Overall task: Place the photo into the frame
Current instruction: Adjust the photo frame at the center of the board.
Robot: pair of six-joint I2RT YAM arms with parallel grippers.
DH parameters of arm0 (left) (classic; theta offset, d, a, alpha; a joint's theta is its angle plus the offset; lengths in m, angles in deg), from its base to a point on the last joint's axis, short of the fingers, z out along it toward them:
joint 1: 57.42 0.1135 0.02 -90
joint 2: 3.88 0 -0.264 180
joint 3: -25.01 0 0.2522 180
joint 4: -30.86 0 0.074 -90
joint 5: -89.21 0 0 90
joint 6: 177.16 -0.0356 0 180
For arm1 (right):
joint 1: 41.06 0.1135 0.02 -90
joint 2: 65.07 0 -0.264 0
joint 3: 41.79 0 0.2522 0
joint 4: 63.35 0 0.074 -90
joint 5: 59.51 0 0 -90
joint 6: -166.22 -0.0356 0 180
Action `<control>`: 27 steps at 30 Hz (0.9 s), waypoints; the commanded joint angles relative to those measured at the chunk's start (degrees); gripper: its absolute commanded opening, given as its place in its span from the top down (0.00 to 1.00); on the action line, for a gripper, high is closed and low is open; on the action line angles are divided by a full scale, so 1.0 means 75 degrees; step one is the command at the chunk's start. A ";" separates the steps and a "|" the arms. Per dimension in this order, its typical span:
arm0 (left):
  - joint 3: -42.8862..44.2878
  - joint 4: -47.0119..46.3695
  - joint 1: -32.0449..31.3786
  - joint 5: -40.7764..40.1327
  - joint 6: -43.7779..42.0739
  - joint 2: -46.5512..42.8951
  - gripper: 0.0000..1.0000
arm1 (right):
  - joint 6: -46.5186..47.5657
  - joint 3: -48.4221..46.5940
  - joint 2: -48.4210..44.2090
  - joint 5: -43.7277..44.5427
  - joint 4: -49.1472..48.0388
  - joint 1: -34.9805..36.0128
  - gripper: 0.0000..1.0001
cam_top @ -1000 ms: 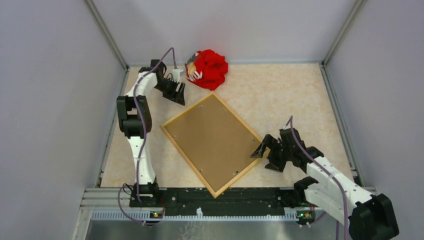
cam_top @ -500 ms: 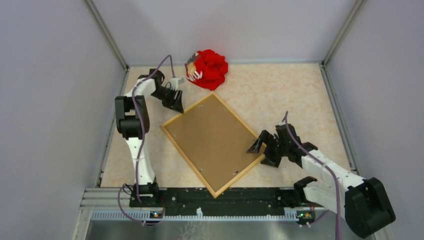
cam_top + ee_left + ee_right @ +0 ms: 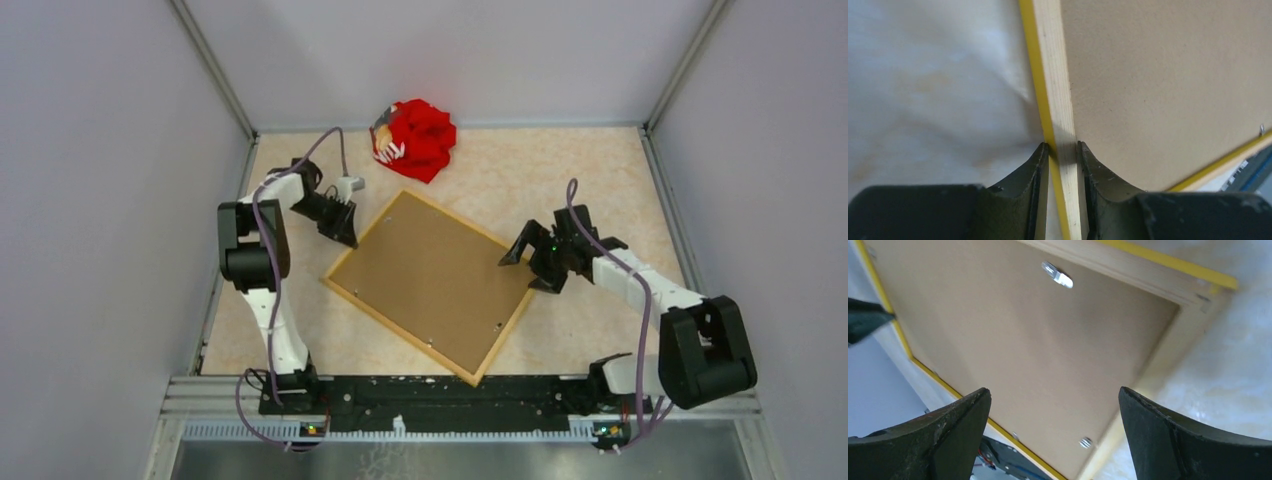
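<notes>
Frame (image 3: 399, 333) lies face-down on the table (image 3: 580, 180), wood-coloured back up, w/ the brown backing board (image 3: 435, 280) sitting in it under small metal clips (image 3: 1058, 274). It has swung round vs a sec ago: its near corner now sits further right. Left gripper (image 3: 340, 222) has dropped onto the left rail and narrowed; wrist view shows its fingers (image 3: 1040, 165) pinching the rail, one on the yellow outer edge, one on the board side. Right gripper (image 3: 528, 268) has moved out to the right corner and hangs over it, jaws wide, holding nothing. So, by my read, frame is now being turned round on the table for work on the back, prob. freeing the clips. Photo isn't visible in any view; can't say where it is. In the way: backing board, clipped in. Red crumpled cloth (image 3: 420, 138) at the far edge, apart from the frame.
</notes>
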State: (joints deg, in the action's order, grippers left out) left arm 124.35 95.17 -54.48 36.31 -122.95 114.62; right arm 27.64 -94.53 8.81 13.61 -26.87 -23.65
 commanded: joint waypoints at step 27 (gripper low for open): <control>-0.0437 0.0658 -0.0267 0.1432 0.0337 -0.1054 0.52 | 0.1505 -0.0496 -0.1609 0.1066 0.1868 -0.1543 0.01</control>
State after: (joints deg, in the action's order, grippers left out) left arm 117.88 101.38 -56.20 44.93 -122.12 105.33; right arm 38.13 -102.86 1.47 19.51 -17.31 -33.88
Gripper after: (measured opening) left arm 0.458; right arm 0.986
